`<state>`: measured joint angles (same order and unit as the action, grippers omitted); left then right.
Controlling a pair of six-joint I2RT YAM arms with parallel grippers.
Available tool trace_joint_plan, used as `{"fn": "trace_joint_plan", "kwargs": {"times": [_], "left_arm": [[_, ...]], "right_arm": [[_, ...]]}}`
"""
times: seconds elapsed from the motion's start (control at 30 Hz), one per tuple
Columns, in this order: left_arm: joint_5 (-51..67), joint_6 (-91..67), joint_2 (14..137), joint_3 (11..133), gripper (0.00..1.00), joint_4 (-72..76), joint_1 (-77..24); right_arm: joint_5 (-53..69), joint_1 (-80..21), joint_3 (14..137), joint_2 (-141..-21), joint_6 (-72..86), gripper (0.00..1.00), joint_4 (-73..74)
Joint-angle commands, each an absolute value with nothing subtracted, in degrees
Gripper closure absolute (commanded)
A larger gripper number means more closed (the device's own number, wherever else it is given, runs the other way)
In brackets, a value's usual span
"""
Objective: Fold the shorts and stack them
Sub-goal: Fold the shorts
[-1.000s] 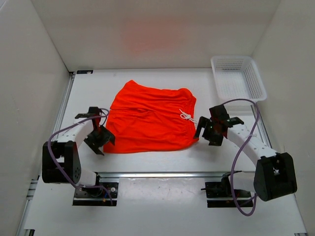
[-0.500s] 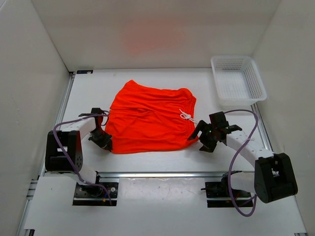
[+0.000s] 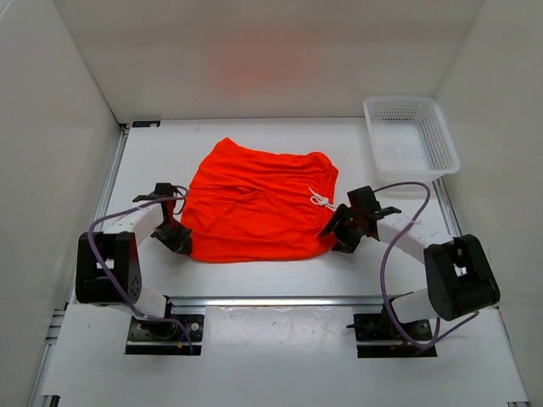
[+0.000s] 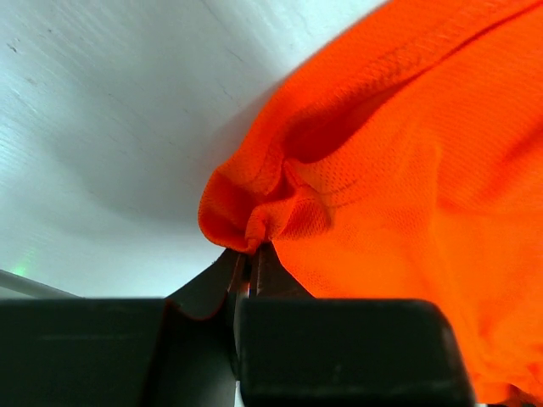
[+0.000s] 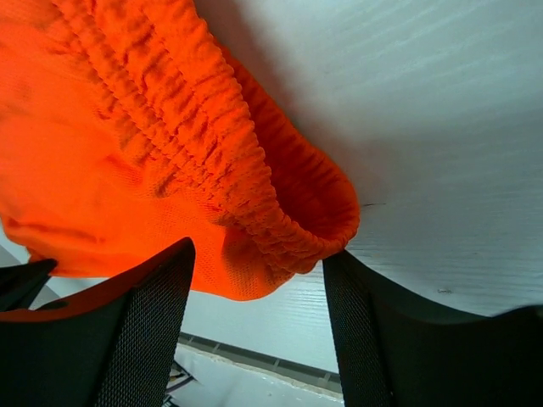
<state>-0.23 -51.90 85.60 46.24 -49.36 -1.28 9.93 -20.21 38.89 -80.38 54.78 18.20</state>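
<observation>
The orange-red shorts point(image 3: 259, 203) lie spread on the white table, with the white drawstring point(image 3: 321, 200) on their right side. My left gripper point(image 3: 181, 242) is at their near left corner, shut on a bunched fold of the hem point(image 4: 254, 225). My right gripper point(image 3: 338, 237) sits at the near right corner. Its jaws are open, and the gathered waistband corner point(image 5: 297, 233) hangs between the two mesh-padded fingers point(image 5: 144, 326), touching the right one.
A white mesh basket point(image 3: 411, 138) stands at the back right. The table point(image 3: 153, 170) is walled in white at the back and both sides. A metal rail point(image 3: 280, 299) runs along the near edge.
The left gripper moved onto the shorts' near left corner and shut on it. The right gripper moved left onto the waistband corner, its jaws narrowing around it.
</observation>
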Motion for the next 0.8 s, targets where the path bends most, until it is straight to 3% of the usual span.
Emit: {"fn": "trace_joint_plan", "kwargs": {"times": [0.0,0.07,0.2,0.43,0.6,0.77], "left_arm": [[-1.49,-51.59,81.22,46.49,0.90,-47.99,-1.32],[-2.02,-51.59,80.60,46.49,0.90,-47.99,-1.32],[-1.24,-51.59,78.50,45.35,0.90,-47.99,-1.32],[-2.54,-52.11,68.14,42.97,0.90,-50.88,-1.66],[-5.18,-50.63,65.21,51.38,0.90,-54.58,-3.33],[-5.71,-47.03,72.05,65.36,0.90,-55.90,-3.34]], "right_arm": [[6.78,-22.14,39.03,-81.21,58.00,0.34,17.59],[5.19,-22.67,38.50,-83.92,58.01,0.35,16.44],[1.41,-23.20,40.69,-85.70,56.25,1.00,18.80],[-2.81,-23.20,36.48,-70.51,53.79,1.00,28.37],[-4.21,-23.20,37.09,-63.29,50.19,1.00,39.01],[-7.11,-23.20,41.56,-60.38,49.66,1.00,44.82]]}}
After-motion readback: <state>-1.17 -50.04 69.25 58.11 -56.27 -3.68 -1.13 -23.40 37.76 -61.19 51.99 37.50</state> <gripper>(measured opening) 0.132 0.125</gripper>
